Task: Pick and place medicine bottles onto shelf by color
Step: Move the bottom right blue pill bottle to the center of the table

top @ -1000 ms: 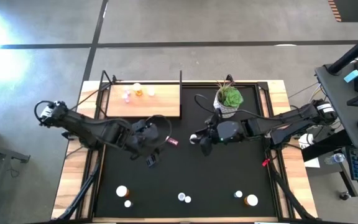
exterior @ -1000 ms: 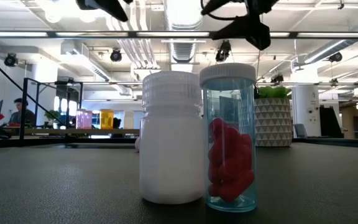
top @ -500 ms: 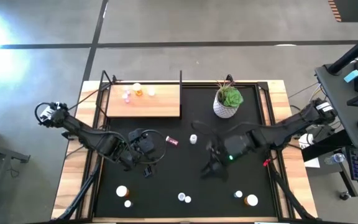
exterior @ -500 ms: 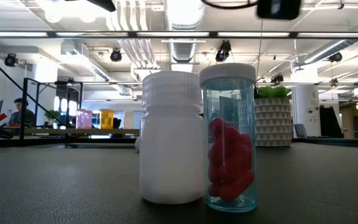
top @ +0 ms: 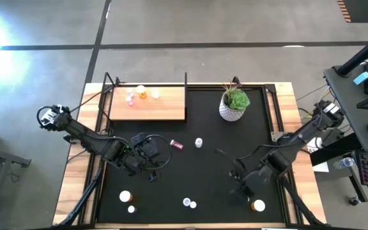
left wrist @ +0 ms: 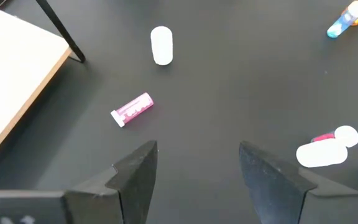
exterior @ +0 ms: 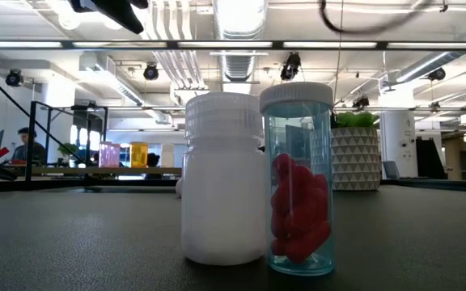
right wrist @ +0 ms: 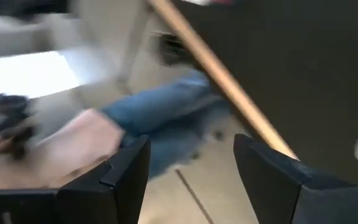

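A pink medicine bottle [top: 177, 145] lies on its side mid-mat, with a white one [top: 199, 142] beside it. Several more stand along the near edge, among them a white bottle [top: 125, 197] and an orange one [top: 259, 206]. The light wooden shelf [top: 165, 110] at the far left carries pink [top: 130, 98], orange [top: 143, 94] and white bottles. My left gripper [top: 152, 174] hovers open left of the pink bottle [left wrist: 132, 109], which lies on the mat ahead of its fingers [left wrist: 197, 162]. My right gripper [top: 238, 190] hangs open over the near right of the mat, fingers empty [right wrist: 191, 168].
A white-potted green plant [top: 234, 105] stands at the far middle-right. Close to the low camera stand a white bottle [exterior: 223, 178] and a clear blue one with red pills [exterior: 298, 178]. Wooden table edges frame the black mat [top: 197, 179]. A blurred person shows beyond the table edge [right wrist: 148, 112].
My right gripper has swung fast from the middle of the mat, beside the white bottle, toward the table's near right corner, rolling as it went; the white bottle has stayed where it was. My left gripper has drifted slightly toward the near edge, still open.
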{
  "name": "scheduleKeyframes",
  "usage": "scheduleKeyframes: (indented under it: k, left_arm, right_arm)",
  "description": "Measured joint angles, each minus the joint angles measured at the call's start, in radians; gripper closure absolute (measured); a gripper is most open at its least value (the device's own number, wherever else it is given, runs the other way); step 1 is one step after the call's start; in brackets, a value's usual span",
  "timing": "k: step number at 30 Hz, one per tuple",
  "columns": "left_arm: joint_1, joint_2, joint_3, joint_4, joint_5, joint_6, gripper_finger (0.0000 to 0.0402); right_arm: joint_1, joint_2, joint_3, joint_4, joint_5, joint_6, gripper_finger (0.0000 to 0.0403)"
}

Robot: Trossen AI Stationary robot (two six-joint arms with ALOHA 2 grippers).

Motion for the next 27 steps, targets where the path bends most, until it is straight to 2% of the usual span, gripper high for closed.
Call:
scheduleKeyframes:
  k: [4,7,13,20,27]
  left_arm:
    - [0.0,0.0,0.0,0.001,0.0,0.0,0.0191]
    - [0.0,0.0,0.0,0.002,0.0,0.0,0.0191]
    - [0.0,0.0,0.0,0.003,0.0,-0.002,0.0191]
    - [0.0,0.0,0.0,0.003,0.001,-0.002,0.0191]
    - [0.0,0.0,-0.003,0.001,0.001,-0.001,0.0191]
  right_arm:
    - [0.022,0.043,0.069,-0.317,-0.011,0.122,0.0184]
    - [0.023,0.098,0.129,-0.449,-0.052,0.127,0.0184]
    - [0.023,0.233,0.218,-0.49,-0.089,0.005,0.0184]
    - [0.023,0.358,0.324,-0.707,-0.115,-0.088,0.0184]
    - [0.023,0.418,0.339,-0.721,-0.136,-0.134,0.0184]
